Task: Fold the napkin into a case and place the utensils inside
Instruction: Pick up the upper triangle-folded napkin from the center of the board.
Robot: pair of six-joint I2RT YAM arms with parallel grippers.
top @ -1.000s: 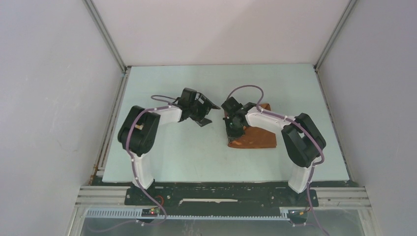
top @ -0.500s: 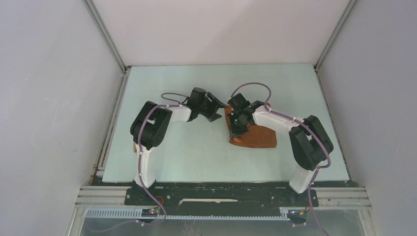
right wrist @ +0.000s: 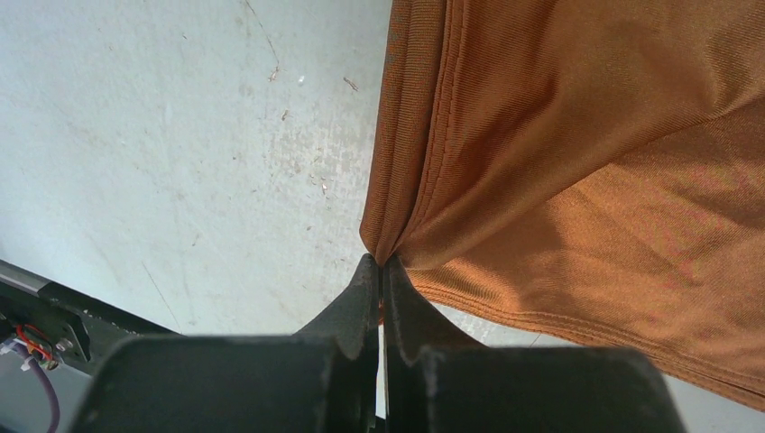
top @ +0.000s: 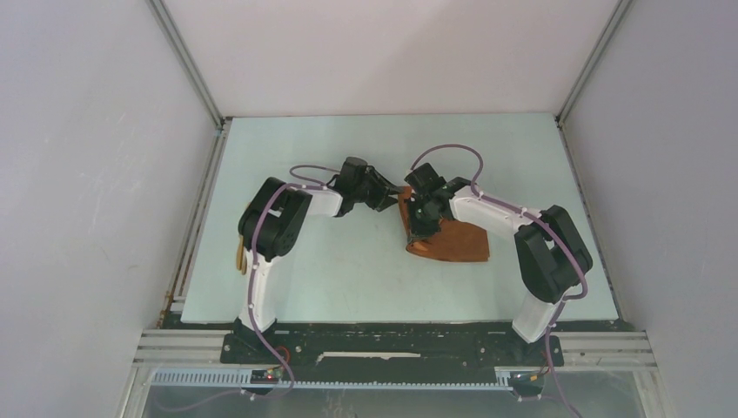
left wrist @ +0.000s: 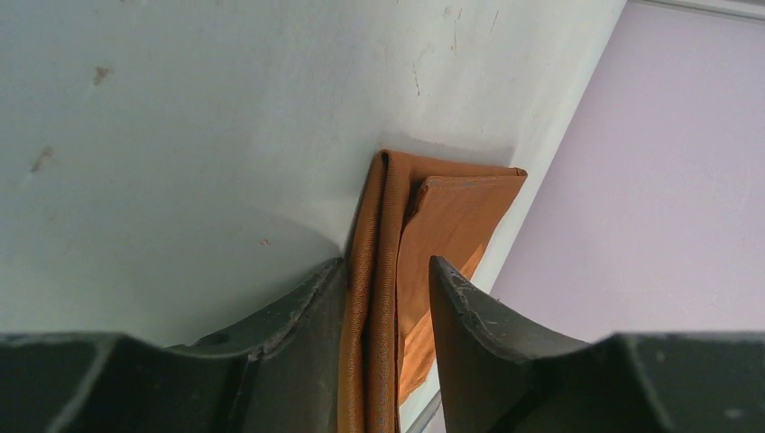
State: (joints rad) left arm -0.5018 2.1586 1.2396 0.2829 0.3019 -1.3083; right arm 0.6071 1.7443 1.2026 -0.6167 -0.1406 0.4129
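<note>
The rust-orange napkin [top: 457, 242] lies partly folded right of the table's middle. My right gripper [top: 420, 228] is shut on its left edge, and the right wrist view shows the cloth [right wrist: 577, 180] bunched into the pinched fingertips [right wrist: 382, 260]. My left gripper [top: 393, 197] reaches in from the left. In its wrist view the jaws [left wrist: 388, 263] straddle the napkin's doubled edge [left wrist: 451, 216]: the left finger touches the cloth and a gap remains at the right finger. The light-brown utensils [top: 240, 255] lie by the left arm's base, mostly hidden behind it.
The pale table [top: 331, 261] is boxed in by lilac walls [top: 661, 174] on the left, right and back. Just past the napkin's far end, the left wrist view shows the table's edge meeting the wall [left wrist: 649, 180].
My left arm has swung right to the napkin and its jaws have narrowed around the doubled edge. My right gripper, still pinching the cloth, has shifted slightly toward the back.
</note>
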